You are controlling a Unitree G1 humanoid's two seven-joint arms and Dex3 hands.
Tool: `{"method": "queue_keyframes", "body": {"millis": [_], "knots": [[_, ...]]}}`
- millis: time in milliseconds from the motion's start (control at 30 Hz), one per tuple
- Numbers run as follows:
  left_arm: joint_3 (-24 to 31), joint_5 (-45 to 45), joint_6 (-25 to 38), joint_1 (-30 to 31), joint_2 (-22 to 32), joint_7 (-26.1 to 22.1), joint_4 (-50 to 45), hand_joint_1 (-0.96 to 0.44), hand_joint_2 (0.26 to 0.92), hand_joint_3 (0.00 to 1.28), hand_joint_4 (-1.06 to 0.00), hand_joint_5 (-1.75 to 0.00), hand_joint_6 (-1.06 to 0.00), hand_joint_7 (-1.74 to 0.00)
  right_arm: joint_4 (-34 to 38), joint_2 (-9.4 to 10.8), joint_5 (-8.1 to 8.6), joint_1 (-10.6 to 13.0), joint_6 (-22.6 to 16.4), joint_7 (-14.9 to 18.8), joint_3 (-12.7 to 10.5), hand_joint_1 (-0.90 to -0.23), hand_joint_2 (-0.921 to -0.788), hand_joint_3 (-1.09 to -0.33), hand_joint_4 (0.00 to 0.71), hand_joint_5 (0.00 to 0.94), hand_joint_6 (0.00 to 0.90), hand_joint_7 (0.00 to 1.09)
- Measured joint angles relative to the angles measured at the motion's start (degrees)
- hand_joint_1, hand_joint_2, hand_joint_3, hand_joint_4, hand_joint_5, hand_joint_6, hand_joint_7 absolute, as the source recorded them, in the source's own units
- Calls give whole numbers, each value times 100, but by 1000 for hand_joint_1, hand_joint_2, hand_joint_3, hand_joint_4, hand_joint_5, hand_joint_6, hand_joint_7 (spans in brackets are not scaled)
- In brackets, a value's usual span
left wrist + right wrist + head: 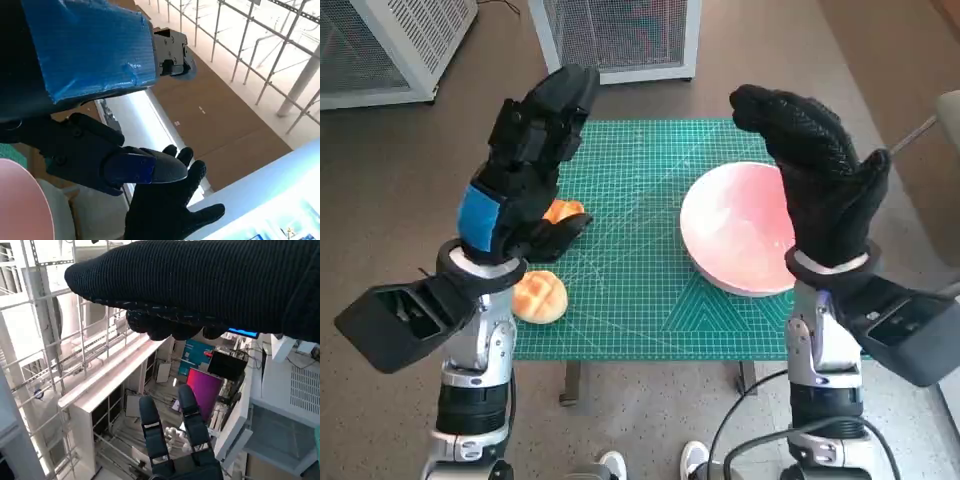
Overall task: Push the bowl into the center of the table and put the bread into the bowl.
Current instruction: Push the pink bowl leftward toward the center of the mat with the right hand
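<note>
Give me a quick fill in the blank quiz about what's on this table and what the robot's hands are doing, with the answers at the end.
1. The pink bowl sits on the table's ____ side, beneath the right hand.
2. The table is covered by a ____ cutting mat.
3. The number of bread rolls on the mat is ____: one near the front edge, another partly hidden by the left hand.
4. Both hands are raised above the table and hold ____.

Answers: right; green; two; nothing

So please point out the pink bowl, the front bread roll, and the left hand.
pink bowl (735,235), head view, bare inside.
front bread roll (541,298), head view, scored top crust.
left hand (525,165), head view, its back above the blue tape.
</note>
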Motion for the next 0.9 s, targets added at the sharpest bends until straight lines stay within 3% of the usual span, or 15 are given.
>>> {"method": "queue_keyframes", "body": {"millis": [667,900], "knots": [[-4,184,-93,0,-2,72,68,-476,921,223,-110,-6,1,-523,17,-34,6,0,3,33,-28,-492,-921,-439,285,6,83,595],[-27,227,-113,-1,-31,103,89,-465,921,224,-109,-5,1,-527,434,-286,180,-27,-213,217,-303,-513,-921,-444,273,2,63,558]]}}
